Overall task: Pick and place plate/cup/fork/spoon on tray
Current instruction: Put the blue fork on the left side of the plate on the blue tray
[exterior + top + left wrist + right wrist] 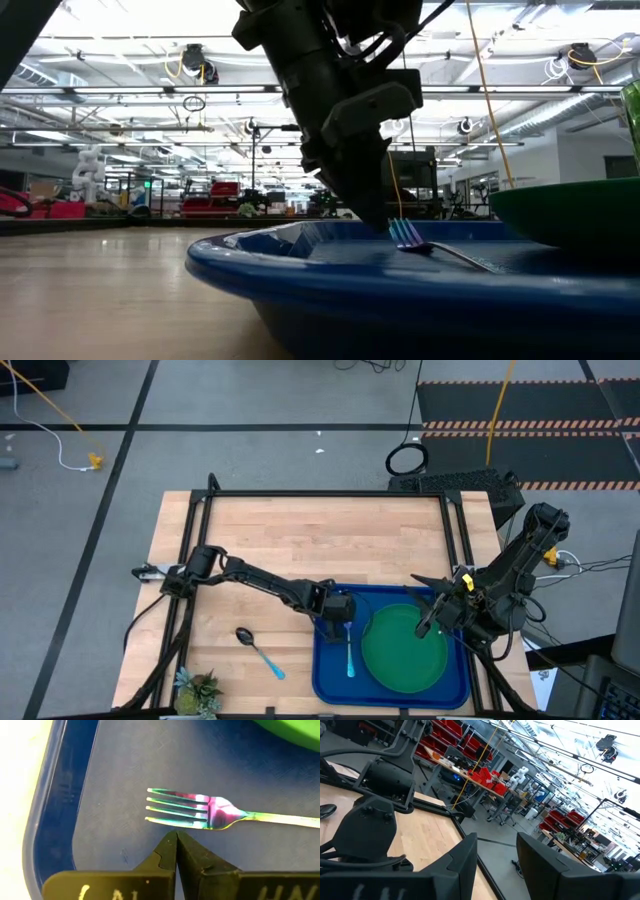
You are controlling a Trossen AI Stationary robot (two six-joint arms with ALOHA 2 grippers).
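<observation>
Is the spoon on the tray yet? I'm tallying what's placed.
No: in the high view the spoon lies on the bare table, left of the tray.

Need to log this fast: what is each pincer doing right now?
Left pincer: shut, empty, beside the fork on the tray.
Right pincer: open, empty.

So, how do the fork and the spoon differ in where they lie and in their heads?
The fork lies inside the blue tray, left of the green plate; the spoon lies on the bare wooden table, outside the tray. The fork ends in tines; the spoon ends in a rounded dark bowl. The fork lies straight along the tray; the spoon lies slanted. Both have light blue handles, and no gripper holds either.
</observation>
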